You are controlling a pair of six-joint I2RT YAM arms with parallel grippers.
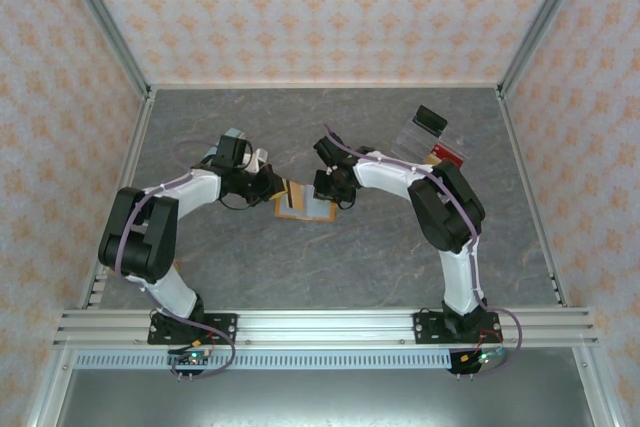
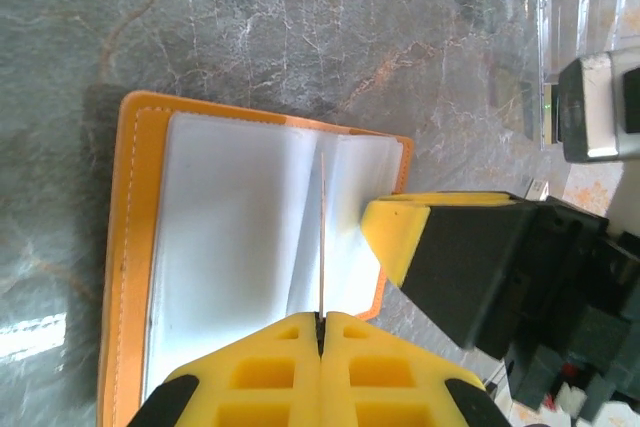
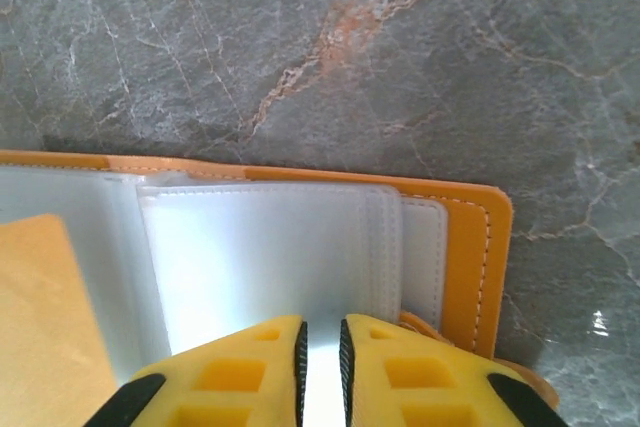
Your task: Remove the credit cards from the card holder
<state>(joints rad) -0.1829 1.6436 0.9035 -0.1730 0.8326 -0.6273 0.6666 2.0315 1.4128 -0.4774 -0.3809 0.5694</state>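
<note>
Quick status from my seat: the holder [image 1: 315, 210] lies open in the middle of the desk [image 1: 350, 267], orange cover down and pale pockets facing up, and both arms are bent in over it.

The left end effector [image 2: 320, 319] has its yellow pads squeezed together on a card [image 2: 322, 237]. On the left wrist cam I get that card edge-on, just a thin line standing up over the fold between the two pages. From the right wrist cam it reads as a flat pale-orange sheet over the left pockets.

The right end effector [image 3: 320, 327] sits at the holder's right page. Its pads are almost together, with only a thin slit between them and pale pocket plastic showing in the slit. I honestly can't tell whether it's pinching a leaf or just hovering there.

Toward the far right corner of the desk there's a clear tray [image 1: 425, 137] with a black block [image 1: 432, 118] at its far end. A red card [image 1: 452, 154] lies right beside the tray, on the side toward the desk's right edge.
</note>
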